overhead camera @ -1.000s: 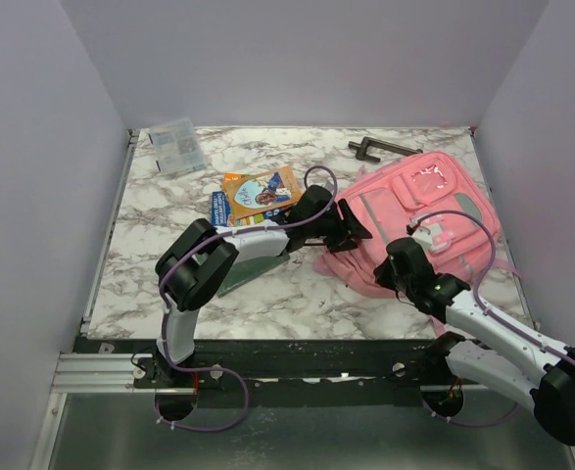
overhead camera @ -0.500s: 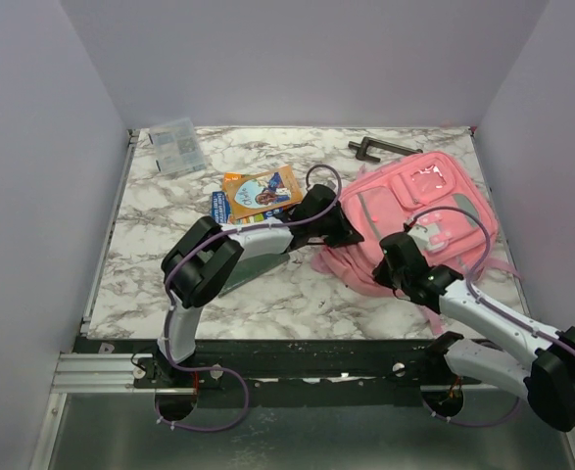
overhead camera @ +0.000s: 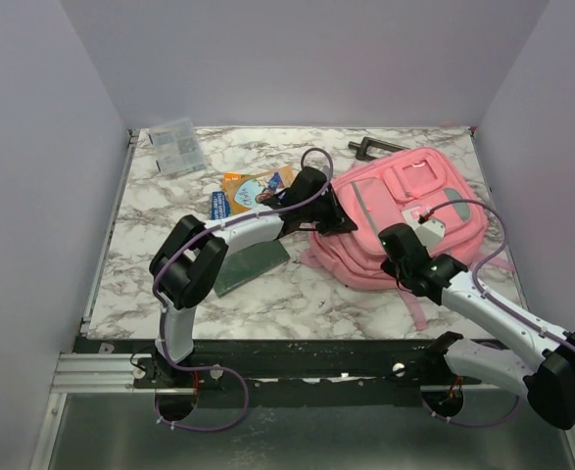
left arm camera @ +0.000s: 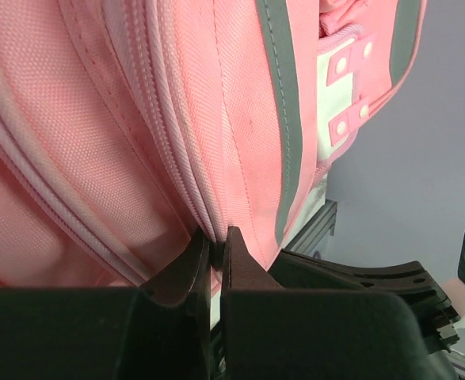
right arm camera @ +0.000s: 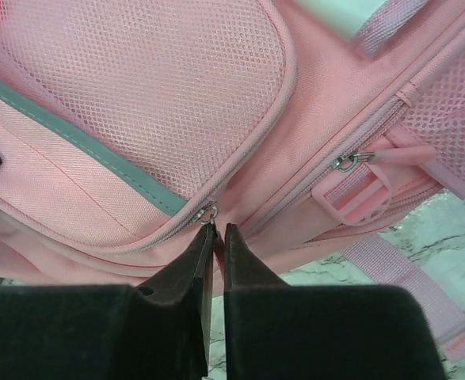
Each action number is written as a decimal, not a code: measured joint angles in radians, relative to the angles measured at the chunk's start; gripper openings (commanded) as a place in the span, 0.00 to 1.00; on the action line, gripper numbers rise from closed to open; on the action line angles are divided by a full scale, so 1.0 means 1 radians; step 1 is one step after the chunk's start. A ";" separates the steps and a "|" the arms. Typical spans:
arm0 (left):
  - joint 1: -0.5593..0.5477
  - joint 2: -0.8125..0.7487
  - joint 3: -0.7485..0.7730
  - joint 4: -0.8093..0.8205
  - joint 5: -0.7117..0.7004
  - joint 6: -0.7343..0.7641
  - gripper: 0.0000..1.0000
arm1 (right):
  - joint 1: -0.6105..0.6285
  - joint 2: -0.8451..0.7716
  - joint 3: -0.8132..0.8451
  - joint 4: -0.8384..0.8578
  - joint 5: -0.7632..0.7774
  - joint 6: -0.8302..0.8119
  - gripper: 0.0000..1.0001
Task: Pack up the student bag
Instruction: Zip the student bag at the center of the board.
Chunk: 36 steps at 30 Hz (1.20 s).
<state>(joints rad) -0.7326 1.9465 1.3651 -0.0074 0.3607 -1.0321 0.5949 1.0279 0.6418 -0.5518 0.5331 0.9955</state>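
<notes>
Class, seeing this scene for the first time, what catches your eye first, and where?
The big pink student bag fills the right of the marble table. The left hand pinches its left edge and the right hand is closed at a zipper pull on its near side. A colourful booklet lies to its left.
</notes>
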 measured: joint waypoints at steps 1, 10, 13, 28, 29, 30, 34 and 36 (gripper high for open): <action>0.001 0.000 0.000 0.006 0.010 -0.003 0.00 | 0.000 0.000 0.013 -0.015 0.013 -0.006 0.13; 0.019 -0.012 0.000 0.024 0.060 -0.035 0.00 | -0.006 -0.099 0.043 -0.047 0.029 -0.175 0.42; 0.025 -0.018 0.000 0.029 0.076 -0.043 0.00 | -0.006 -0.115 0.071 -0.057 0.020 -0.204 0.52; 0.028 -0.060 -0.015 0.074 0.124 -0.106 0.00 | -0.008 -0.106 0.201 -0.042 -0.206 -0.423 0.77; 0.028 -0.066 -0.022 0.080 0.126 -0.112 0.00 | -0.008 -0.106 0.207 -0.040 -0.206 -0.417 0.77; 0.029 -0.073 -0.029 0.084 0.126 -0.117 0.00 | -0.008 -0.106 0.208 -0.037 -0.207 -0.409 0.77; 0.028 -0.089 -0.043 0.100 0.131 -0.136 0.00 | -0.008 -0.097 0.208 -0.033 -0.233 -0.372 0.77; 0.028 -0.096 -0.048 0.110 0.137 -0.143 0.00 | -0.008 -0.091 0.208 -0.033 -0.236 -0.360 0.77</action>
<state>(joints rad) -0.7044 1.8507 1.3174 0.1028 0.4976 -1.1748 0.5869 0.9371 0.8497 -0.5850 0.2974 0.6350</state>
